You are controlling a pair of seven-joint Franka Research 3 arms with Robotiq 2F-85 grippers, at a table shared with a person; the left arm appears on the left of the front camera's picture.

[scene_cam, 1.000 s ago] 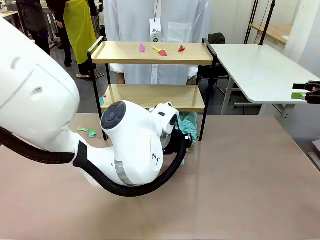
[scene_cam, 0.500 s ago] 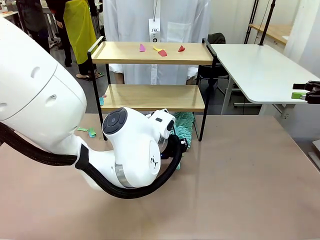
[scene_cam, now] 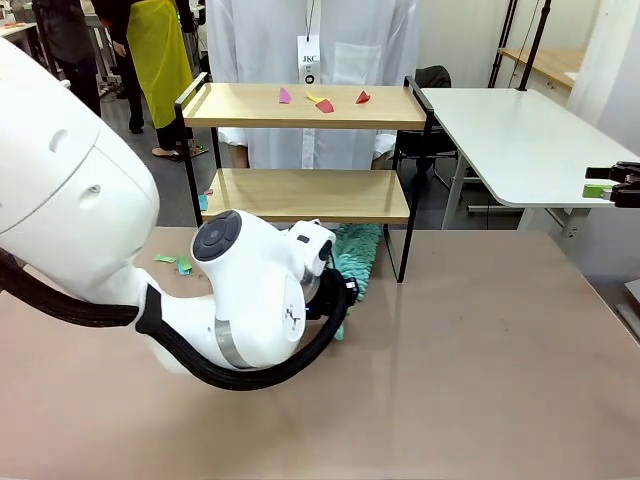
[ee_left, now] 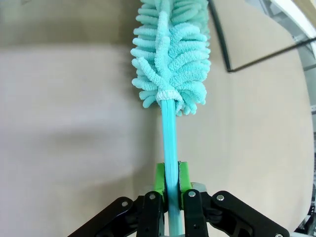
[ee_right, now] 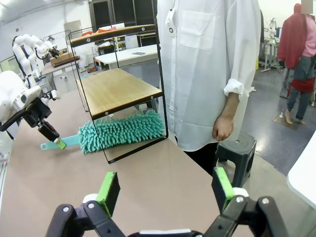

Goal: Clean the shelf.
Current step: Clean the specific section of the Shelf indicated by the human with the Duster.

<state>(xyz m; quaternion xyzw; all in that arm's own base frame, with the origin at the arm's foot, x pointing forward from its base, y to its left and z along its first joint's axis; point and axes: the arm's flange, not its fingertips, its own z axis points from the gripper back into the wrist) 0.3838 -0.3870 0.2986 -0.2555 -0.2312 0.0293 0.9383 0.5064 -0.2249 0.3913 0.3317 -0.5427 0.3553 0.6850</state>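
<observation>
Left wrist view: my left tool [ee_left: 171,174] is clamped tight on the thin handle of the duster [ee_left: 170,54], whose fluffy head points away from me over the desk [scene_cam: 480,340]. From the right wrist view, that head lies at desk level under the shelf [scene_cam: 240,105], between its legs. My right tool [ee_right: 165,190] has its jaws wide apart and holds nothing, and it sits off at the right side, well apart from the shelf.

The shelf stands at the far edge of the desk, just in front of a person. Its lower board looks bare to me but for a couple of scraps at its left edge. The top board carries several coloured scraps [scene_cam: 322,101], untouched. A few more bits [scene_cam: 178,263] lie on the desk left of the shelf. I judge most of the job remains, since the top board has not yet been swept.
</observation>
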